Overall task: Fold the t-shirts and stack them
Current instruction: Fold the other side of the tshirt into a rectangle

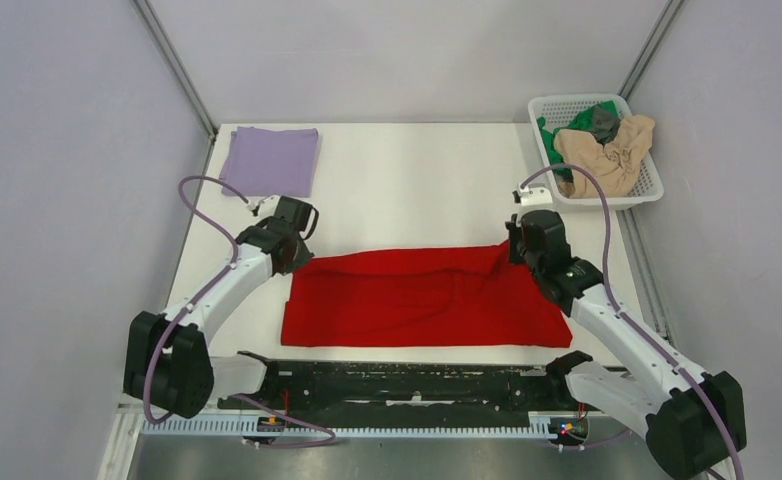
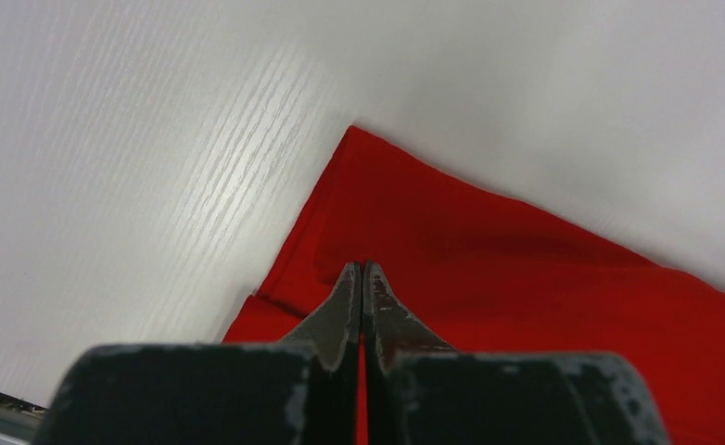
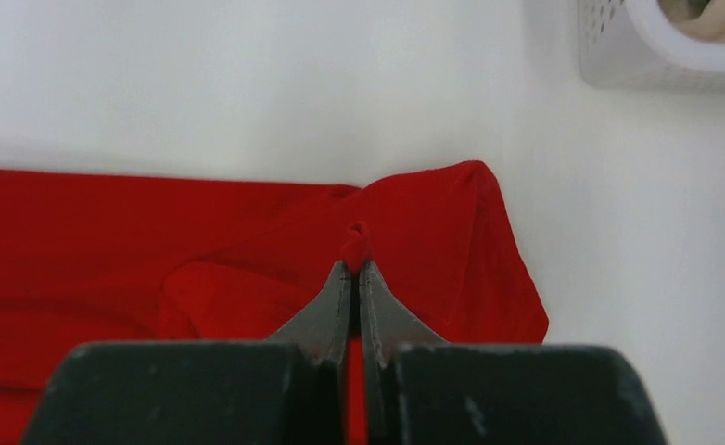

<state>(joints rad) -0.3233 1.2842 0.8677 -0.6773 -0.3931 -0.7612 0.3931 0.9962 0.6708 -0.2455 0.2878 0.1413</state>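
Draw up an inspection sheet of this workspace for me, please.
Surface: white table.
Job's things: bright red cloth t-shirt spread at centre, creased; folded lavender cloth t-shirt far left; beige, green and dark grey shirts crumpled in white plastic mesh basket, far right.
Clutter: nothing seen.
Grippers: left jaws shut at red t-shirt's far-left corner, grip unclear; right jaws shut, pinching its far-right corner.
Cables: purple cable looped along each arm.
Surroundings: pale enclosure walls.

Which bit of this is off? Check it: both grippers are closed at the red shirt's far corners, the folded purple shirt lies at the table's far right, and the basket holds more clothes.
The side is wrong. The folded purple shirt lies at the far left of the table, as the top external view shows; the basket is what sits at far right. The rest stands.
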